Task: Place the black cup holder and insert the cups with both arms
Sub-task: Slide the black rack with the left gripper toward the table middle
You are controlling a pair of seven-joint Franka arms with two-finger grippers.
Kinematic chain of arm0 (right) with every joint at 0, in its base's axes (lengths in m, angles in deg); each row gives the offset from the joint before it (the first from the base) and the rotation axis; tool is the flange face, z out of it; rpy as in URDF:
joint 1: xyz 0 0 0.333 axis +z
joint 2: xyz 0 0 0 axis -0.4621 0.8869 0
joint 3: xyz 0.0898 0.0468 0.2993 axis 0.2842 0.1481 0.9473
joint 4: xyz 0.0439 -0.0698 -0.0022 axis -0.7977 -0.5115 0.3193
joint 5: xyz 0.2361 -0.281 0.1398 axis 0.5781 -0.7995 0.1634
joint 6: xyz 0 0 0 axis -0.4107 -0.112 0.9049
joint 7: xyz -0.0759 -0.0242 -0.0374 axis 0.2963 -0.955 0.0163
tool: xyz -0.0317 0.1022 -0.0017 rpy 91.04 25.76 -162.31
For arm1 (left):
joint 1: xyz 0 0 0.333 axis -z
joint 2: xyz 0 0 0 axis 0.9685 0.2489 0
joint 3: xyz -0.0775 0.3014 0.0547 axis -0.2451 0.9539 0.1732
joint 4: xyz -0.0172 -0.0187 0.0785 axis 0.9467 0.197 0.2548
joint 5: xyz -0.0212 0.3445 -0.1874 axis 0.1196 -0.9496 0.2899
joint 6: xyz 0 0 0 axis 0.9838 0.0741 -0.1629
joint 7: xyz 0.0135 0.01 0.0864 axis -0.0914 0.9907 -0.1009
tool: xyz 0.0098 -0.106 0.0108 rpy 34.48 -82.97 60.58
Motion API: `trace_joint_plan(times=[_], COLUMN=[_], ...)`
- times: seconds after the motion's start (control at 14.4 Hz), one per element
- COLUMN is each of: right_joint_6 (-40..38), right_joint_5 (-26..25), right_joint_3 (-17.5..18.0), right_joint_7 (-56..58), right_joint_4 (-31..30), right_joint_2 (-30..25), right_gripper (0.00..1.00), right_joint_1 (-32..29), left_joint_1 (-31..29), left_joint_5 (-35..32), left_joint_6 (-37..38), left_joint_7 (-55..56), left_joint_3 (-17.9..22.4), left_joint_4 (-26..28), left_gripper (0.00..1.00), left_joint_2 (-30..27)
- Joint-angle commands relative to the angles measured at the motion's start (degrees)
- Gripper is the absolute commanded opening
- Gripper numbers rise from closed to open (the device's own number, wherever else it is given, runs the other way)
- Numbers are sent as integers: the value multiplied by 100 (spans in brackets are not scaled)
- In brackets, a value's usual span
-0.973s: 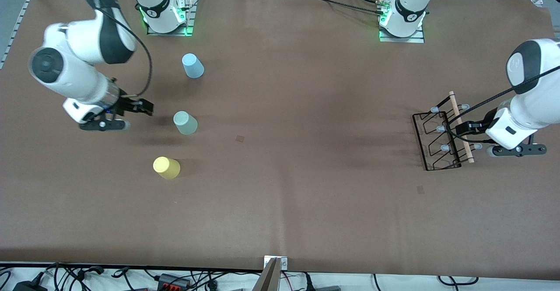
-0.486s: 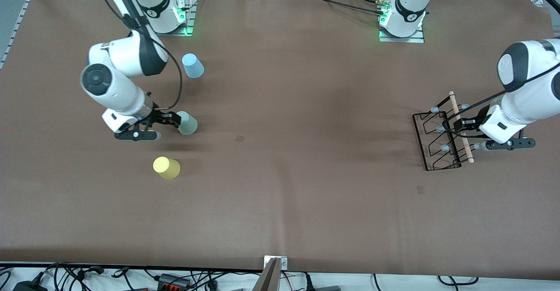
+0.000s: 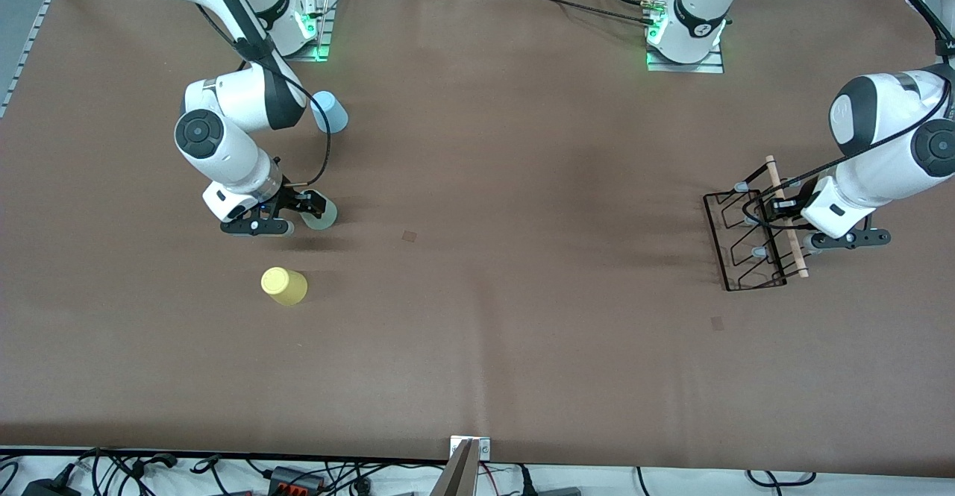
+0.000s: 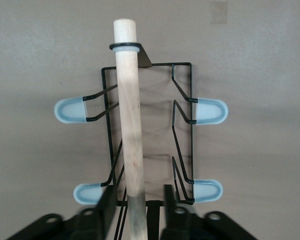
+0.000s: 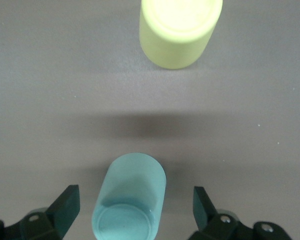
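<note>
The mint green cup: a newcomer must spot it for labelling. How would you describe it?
Start at the right arm's end of the table, where three cups stand in a row. The mint green cup is the middle one, between the light blue cup and the yellow cup. Only it sits between the right pincer's open fingers.

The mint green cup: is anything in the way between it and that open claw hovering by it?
Nothing visible. The right end effector is open, and the mint green cup sits upside down on the table between its fingers, with bare gaps on both sides. The yellow cup stands well clear.
</note>
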State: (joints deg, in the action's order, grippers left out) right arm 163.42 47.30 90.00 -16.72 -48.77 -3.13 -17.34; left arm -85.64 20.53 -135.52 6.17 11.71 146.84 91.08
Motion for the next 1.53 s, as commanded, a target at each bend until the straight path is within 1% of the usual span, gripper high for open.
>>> trace_joint_plan(times=[0.0, 0.14, 0.21, 0.42, 0.49, 0.63, 0.76, 0.83, 0.97, 1.32, 1.46], right_joint_6=[145, 162, 215, 522, 532, 514, 497, 497, 505, 488, 488], right_joint_5=[16, 16, 16, 16, 16, 16, 16, 16, 16, 16, 16], right_joint_3=[-22, -22, -22, -22, -22, -22, -13, -13, -13, -22, -22], right_joint_7=[-73, -73, -73, -161, -161, -161, -170, -170, -170, -266, -284], right_joint_4=[-113, -113, -122, -227, -236, -297, -324, -332, -341, -411, -438], right_joint_2=[-27, 44, 96, 219, 246, 220, 202, 202, 219, 185, 193], right_gripper=[100, 100, 100, 100, 100, 100, 100, 100, 100, 100, 100], right_joint_1=[71, 124, 168, 221, 230, 230, 239, 256, 274, 274, 291], left_joint_1=[-50, -50, -50, -50, -33, 29, 29, 29, 38, 82, 187], left_joint_5=[-153, -153, -153, -153, -153, -153, -144, -135, -100, -30, -4], left_joint_6=[-32, -32, -32, 73, 247, 800, 1250, 1295, 1295, 1365, 1374], left_joint_7=[-39, -4, -13, -30, -4, 31, 40, 31, -47, 259, 836], left_joint_3=[-50, -58, -58, -93, -120, -207, -523, -733, -1006, -1850, -2184], left_joint_4=[230, 196, 178, 134, 12, -470, -945, -1095, -1333, -1650, -1729], left_gripper=[22, 8, 5, 4, 3, 3, 3, 3, 3, 3, 3], left_joint_2=[-209, -209, -217, -401, -498, -508, -490, -490, -420, -148, -51])
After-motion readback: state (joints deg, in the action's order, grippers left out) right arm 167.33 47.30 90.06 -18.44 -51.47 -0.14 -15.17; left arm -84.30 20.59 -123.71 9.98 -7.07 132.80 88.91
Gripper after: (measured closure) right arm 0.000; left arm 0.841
